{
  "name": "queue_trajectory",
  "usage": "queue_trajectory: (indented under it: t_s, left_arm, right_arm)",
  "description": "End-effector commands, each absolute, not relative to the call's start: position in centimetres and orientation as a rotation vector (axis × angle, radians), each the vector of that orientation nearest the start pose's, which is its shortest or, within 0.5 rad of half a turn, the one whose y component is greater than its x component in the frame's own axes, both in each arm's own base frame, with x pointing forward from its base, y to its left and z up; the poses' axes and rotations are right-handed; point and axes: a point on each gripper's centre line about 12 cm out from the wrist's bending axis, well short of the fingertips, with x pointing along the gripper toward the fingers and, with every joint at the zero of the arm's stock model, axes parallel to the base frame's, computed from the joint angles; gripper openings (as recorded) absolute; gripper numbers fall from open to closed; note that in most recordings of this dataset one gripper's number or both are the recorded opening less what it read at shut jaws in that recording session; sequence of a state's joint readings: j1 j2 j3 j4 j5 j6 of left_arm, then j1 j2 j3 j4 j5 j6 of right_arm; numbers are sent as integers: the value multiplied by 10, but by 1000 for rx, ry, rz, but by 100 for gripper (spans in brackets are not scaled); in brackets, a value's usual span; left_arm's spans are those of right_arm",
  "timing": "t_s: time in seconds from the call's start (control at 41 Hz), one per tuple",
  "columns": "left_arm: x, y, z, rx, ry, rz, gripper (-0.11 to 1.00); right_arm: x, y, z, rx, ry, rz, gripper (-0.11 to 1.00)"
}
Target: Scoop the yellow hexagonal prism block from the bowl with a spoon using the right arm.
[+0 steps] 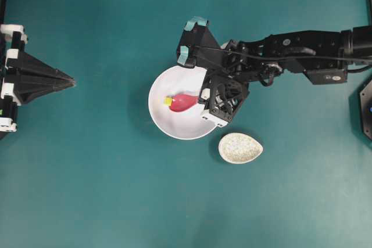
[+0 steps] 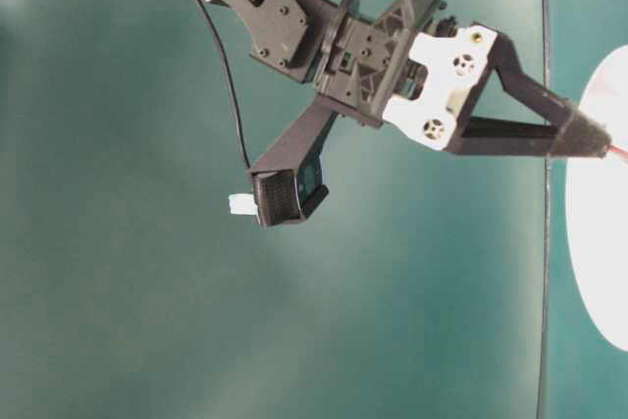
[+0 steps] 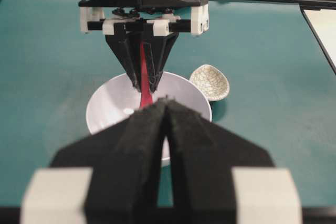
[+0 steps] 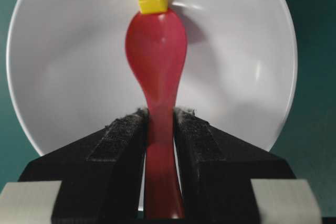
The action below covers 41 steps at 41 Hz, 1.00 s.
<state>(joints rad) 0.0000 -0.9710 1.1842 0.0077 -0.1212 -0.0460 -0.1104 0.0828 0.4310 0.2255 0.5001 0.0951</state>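
The white bowl [image 1: 168,123] sits mid-table. My right gripper [image 4: 160,114] is shut on the handle of the pink-red spoon [image 4: 157,51], whose scoop lies inside the bowl [image 4: 63,77]. The yellow hexagonal prism block [image 4: 152,0] rests at the far tip of the scoop, touching it. From overhead the block [image 1: 167,101] is at the left end of the spoon [image 1: 183,103], with the right gripper [image 1: 204,96] over the bowl's right rim. My left gripper [image 3: 167,100] is shut and holds nothing; it stays far to the left [image 1: 67,79], pointing at the bowl [image 3: 110,108].
A small speckled teardrop spoon rest [image 1: 240,147] lies just right of and below the bowl, also visible in the left wrist view [image 3: 210,81]. The right arm stretches in from the right edge. Teal table surface surrounds the bowl.
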Motion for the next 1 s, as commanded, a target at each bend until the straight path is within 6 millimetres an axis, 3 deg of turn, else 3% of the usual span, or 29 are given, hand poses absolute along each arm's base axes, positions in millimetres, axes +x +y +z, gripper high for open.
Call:
queue_trajectory:
  t_s: [0.0,0.975]
  left_arm:
    - [200,0,283,-38,58,0,2]
    - [200,0,283,-38,57,0,2]
  right_arm:
    - [408,-32,193,370,935,-142,25]
    - [410,-34,203,372,859,-149,24]
